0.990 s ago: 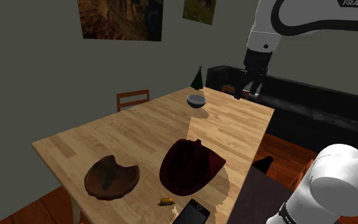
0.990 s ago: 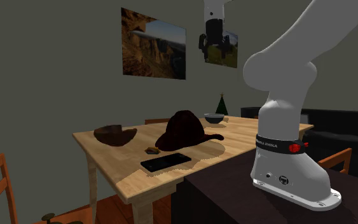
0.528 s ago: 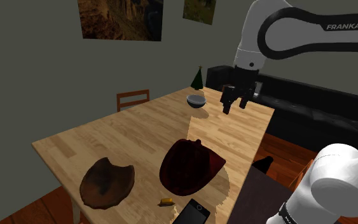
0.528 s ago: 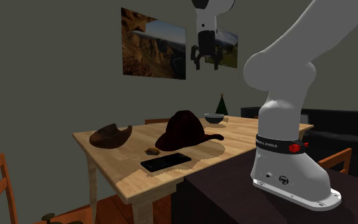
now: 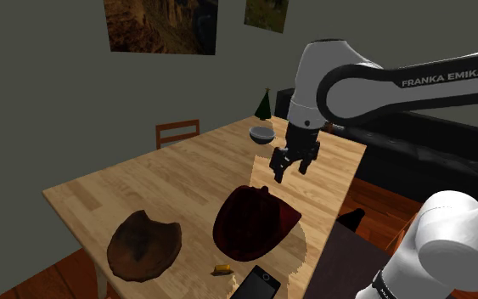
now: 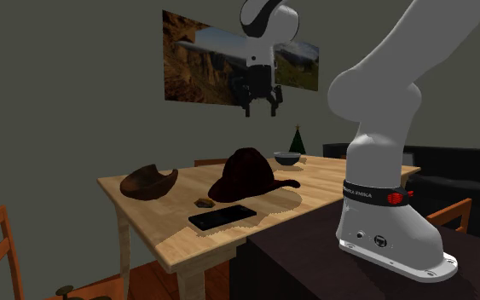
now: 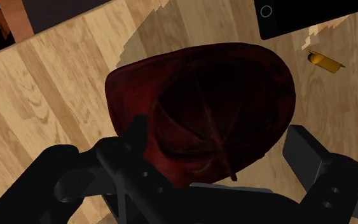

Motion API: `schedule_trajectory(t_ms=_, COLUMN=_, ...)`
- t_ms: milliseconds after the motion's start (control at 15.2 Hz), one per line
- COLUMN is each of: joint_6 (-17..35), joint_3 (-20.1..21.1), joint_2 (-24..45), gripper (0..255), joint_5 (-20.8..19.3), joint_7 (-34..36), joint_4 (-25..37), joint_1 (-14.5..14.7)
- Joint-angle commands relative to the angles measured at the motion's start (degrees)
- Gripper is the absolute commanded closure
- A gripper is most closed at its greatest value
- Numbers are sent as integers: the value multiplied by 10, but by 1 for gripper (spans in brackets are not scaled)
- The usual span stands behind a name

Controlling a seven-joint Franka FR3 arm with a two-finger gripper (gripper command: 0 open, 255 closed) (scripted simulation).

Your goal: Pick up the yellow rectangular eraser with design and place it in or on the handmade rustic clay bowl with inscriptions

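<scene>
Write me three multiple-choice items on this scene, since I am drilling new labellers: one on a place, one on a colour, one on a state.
1. Where does the small yellow rectangular eraser lie?
A. on a shelf
B. on the light wooden table, beside the flat black phone
C. inside a cardboard box

2. What colour is the brimmed hat?
A. green
B. white
C. dark red

3. How is the black two-finger gripper?
A. open, holding nothing
B. shut on the eraser
C. shut on the phone

Key: 1 B, it lies on the wood near the phone's corner. 2 C, crown and brim are dark red in every view. 3 A, the wrist view shows its fingers apart above the hat, clasping nothing.
</scene>
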Motion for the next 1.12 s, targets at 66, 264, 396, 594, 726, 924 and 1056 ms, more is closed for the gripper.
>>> schedule_trajectory(t_ms=66, joint_6=59, joint_3=27, joint_2=33, gripper=0, joint_5=19, joint_7=31, joint_4=-25, joint_1=10)
schedule_trajectory(t_ms=264, joint_6=117, joint_3=56, joint_2=78, gripper=0, joint_5=35, joint_7=63, joint_4=-37, joint_1=19)
schedule_trajectory(t_ms=396, joint_6=156, joint_3=75, joint_2=113, gripper=0, joint_5=42, joint_7=84, joint_4=-41, joint_1=23)
schedule_trajectory(t_ms=594, joint_6=215, joint_3=105, joint_2=172, gripper=0, joint_5=47, joint_7=120, joint_4=-40, joint_1=26)
schedule_trajectory(t_ms=726, joint_6=254, joint_3=125, joint_2=216, gripper=0, joint_5=44, joint_7=146, joint_4=-35, joint_1=26)
schedule_trajectory(t_ms=924, joint_6=311, joint_3=154, joint_2=287, gripper=0, joint_5=24, joint_7=194, joint_4=-21, joint_1=21)
schedule_trajectory(t_ms=1056, joint_6=346, joint_3=170, joint_2=338, gripper=0, joint_5=-3, joint_7=233, joint_4=-8, joint_1=18)
